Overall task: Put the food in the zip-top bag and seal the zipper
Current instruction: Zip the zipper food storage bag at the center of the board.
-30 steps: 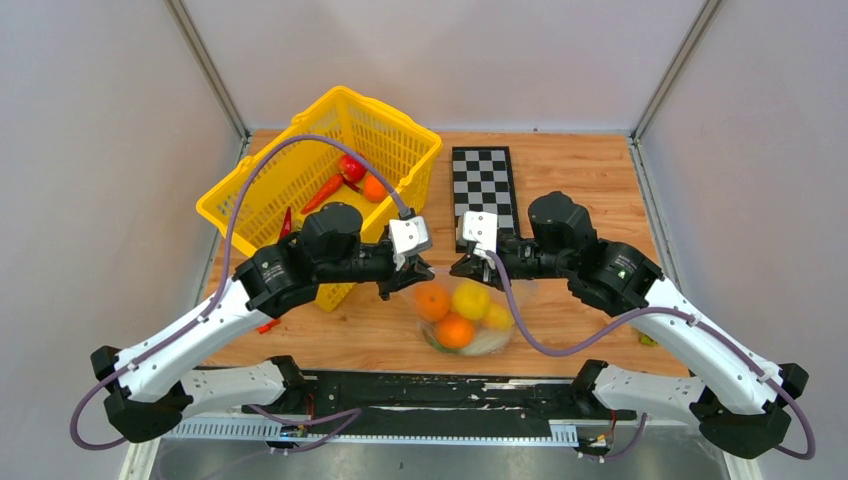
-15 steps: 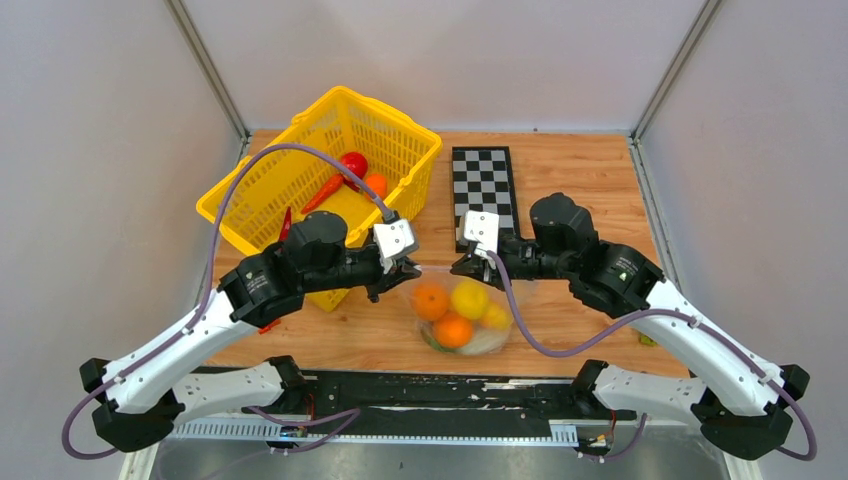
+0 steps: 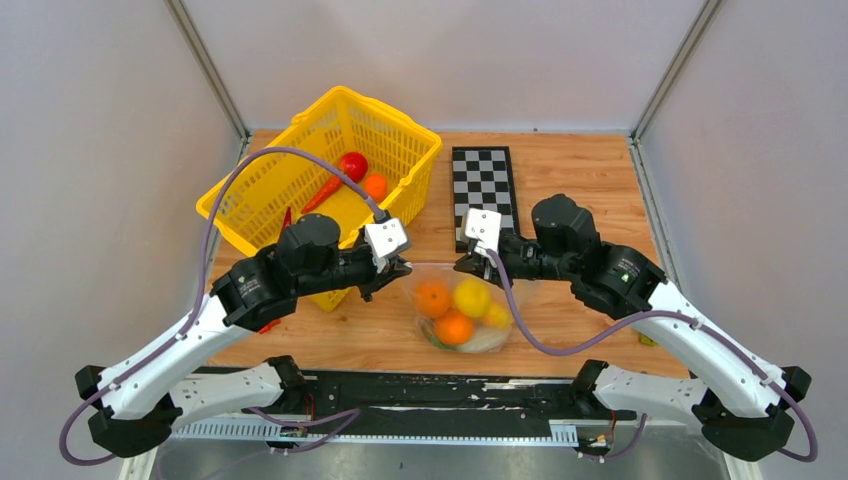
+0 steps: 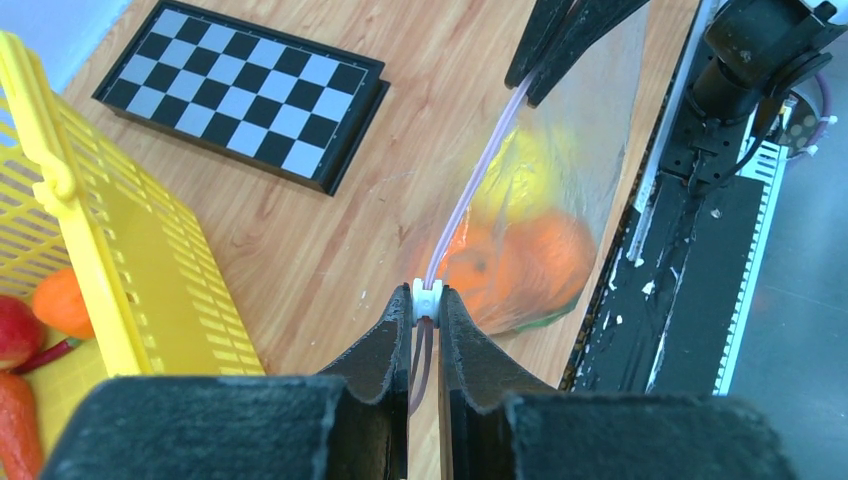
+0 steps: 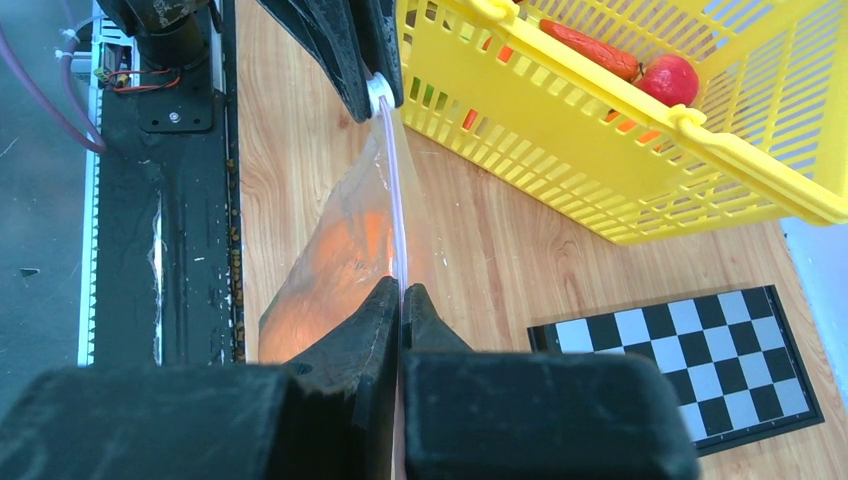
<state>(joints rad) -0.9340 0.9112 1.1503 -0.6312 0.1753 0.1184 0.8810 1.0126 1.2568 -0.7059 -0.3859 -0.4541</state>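
The zip-top bag hangs in the air between the arms, with orange and yellow food inside. Its pink zipper is stretched taut between the grippers. My left gripper is shut on the white slider at the zipper's left end; it also shows in the top view. My right gripper is shut on the zipper's right end; it also shows in the top view. The food shows through the plastic.
A yellow basket with red and orange toy vegetables stands at the back left, close to my left gripper. A checkerboard lies behind the bag. The black arm mount runs along the near edge.
My left gripper has slid leftward along the zipper with the slider, away from the right gripper. The right gripper has barely moved.
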